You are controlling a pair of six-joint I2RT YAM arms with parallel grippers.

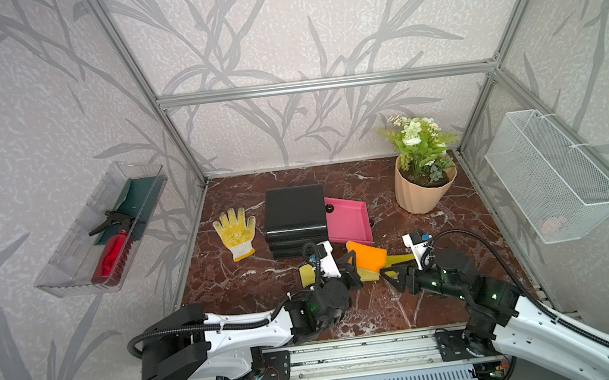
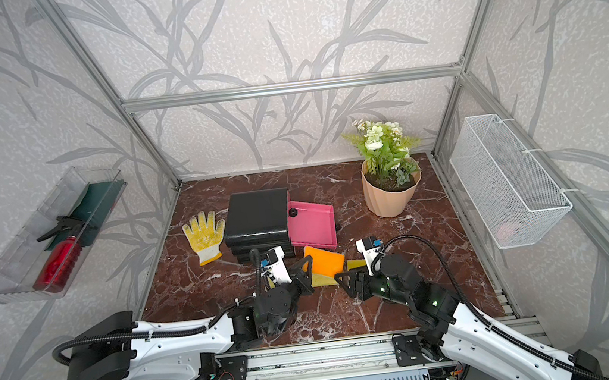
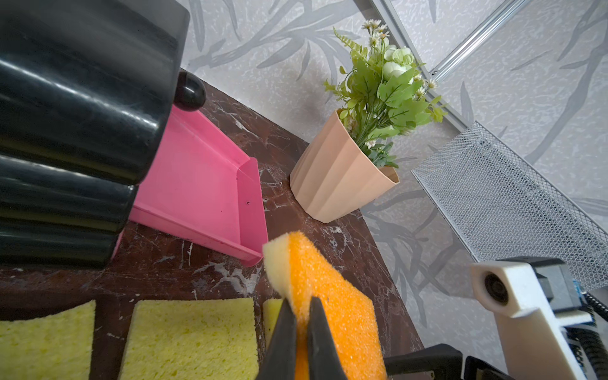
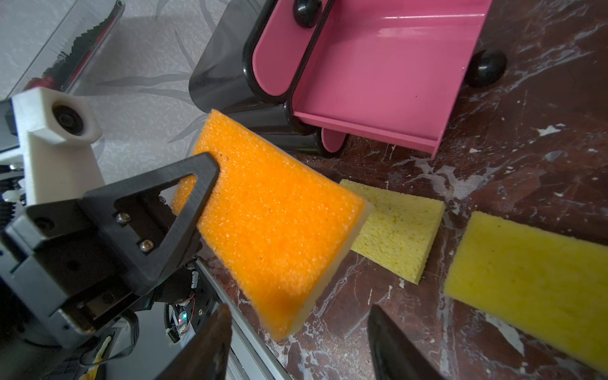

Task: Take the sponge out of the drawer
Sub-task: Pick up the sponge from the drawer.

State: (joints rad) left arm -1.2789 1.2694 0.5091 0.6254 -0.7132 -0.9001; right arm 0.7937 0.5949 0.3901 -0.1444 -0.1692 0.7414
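Left pincer [image 3: 298, 307] clamps orange sponge [image 3: 329, 296], tilted above table [image 1: 251, 283], left arm [image 1: 232, 324] stretched low; right pincer [image 4: 297, 325] gapes just beside.

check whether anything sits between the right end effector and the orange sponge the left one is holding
Nothing visible does. The right end effector, jaws open, faces the orange sponge across open air. The left end effector grips its far end; the yellow sponges lie lower, on the table.

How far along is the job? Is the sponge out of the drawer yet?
Done: the pink drawer is open and empty. In hand: the left gripper holds the orange sponge clear of it. Remaining: probably setting it down; the right gripper is open nearby.
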